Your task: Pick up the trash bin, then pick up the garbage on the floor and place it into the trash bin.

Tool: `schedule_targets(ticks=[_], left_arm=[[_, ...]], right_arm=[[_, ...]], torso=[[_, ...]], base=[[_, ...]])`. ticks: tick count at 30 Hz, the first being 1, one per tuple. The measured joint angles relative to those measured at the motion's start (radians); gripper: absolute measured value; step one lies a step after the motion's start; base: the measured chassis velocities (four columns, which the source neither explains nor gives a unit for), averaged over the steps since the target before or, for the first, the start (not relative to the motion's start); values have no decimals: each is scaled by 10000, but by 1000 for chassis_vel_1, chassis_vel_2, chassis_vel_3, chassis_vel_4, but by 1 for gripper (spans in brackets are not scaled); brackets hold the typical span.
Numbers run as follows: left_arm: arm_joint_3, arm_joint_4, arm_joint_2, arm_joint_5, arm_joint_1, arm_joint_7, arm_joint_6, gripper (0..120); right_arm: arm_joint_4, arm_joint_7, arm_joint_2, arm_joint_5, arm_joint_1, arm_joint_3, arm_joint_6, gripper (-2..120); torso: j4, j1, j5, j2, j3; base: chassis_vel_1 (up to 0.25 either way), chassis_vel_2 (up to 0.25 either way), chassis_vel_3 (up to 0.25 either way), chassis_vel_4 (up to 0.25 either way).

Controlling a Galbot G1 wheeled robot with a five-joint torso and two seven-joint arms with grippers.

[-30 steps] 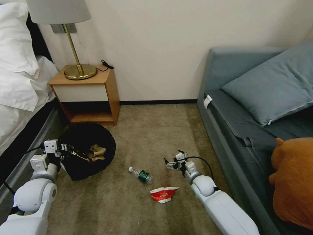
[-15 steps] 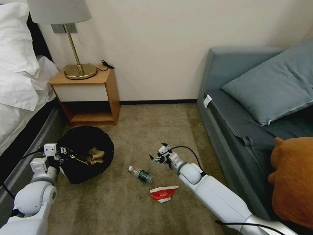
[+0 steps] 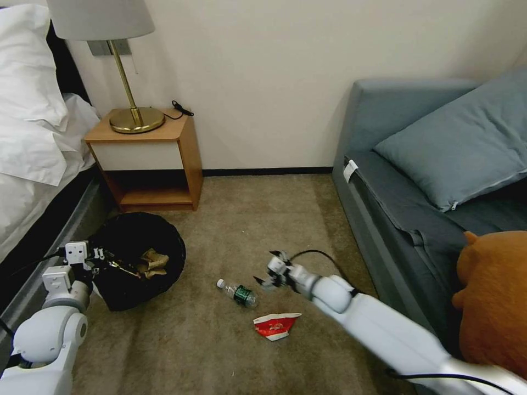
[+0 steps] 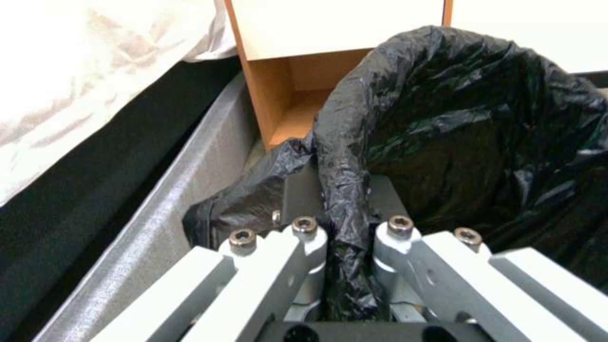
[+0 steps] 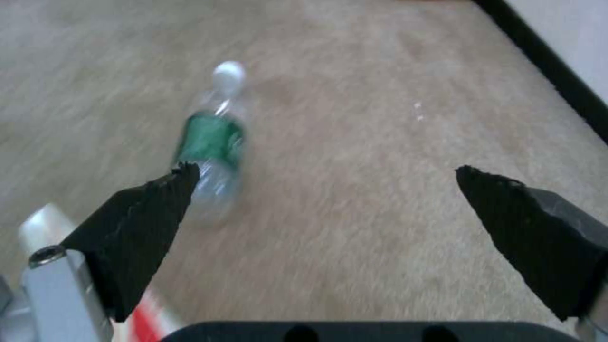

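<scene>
Two pieces of litter lie on the carpet (image 3: 247, 230) in front of the wooden nightstand (image 3: 148, 159): a small clear bottle with a green label (image 3: 237, 292) and, nearer the robot, a crushed red-and-white carton (image 3: 275, 325). The right claw (image 3: 267, 274) hangs just beside the bottle, on the side away from the nightstand, its black fingertips (image 5: 142, 223) spread wide with nothing between them. The trash bin (image 3: 134, 258), lined with a crinkly black bag, is held up off the floor just in front of the nightstand, beside the bed (image 3: 33, 159). Crumpled tan paper (image 3: 153, 261) rests inside it. The left claw (image 3: 104, 258) is clamped on the bin's rim, bag plastic pinched between its fingers (image 4: 304, 247).
</scene>
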Motion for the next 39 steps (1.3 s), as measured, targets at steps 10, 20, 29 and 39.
schedule_targets(ticks=[10,20,29,39], left_arm=[[331,332,-100,316,-490,-3,139,4],[452,507,-117,494,-521,52,145,4],[553,468,-166,521,-381,143,80,4],[498,503,-53,432,-296,186,-48,4]], right_arm=[[1240,-1613,-936,-920,-988,366,190,100],[-123,-2434,-325,-1663,-987,332,966,100],[-2160,-2498,746,-2210,-695,135,1634,100],[-3751,-2208,1685,-2646,-650,224,2105,100]], torso=[[2,0,-3,0,0],[4,0,-2,0,0],[5,0,-4,0,0],[5,0,-3,0,0]], base=[[0,0,0,0],[0,0,0,0],[0,0,0,0],[0,0,0,0]])
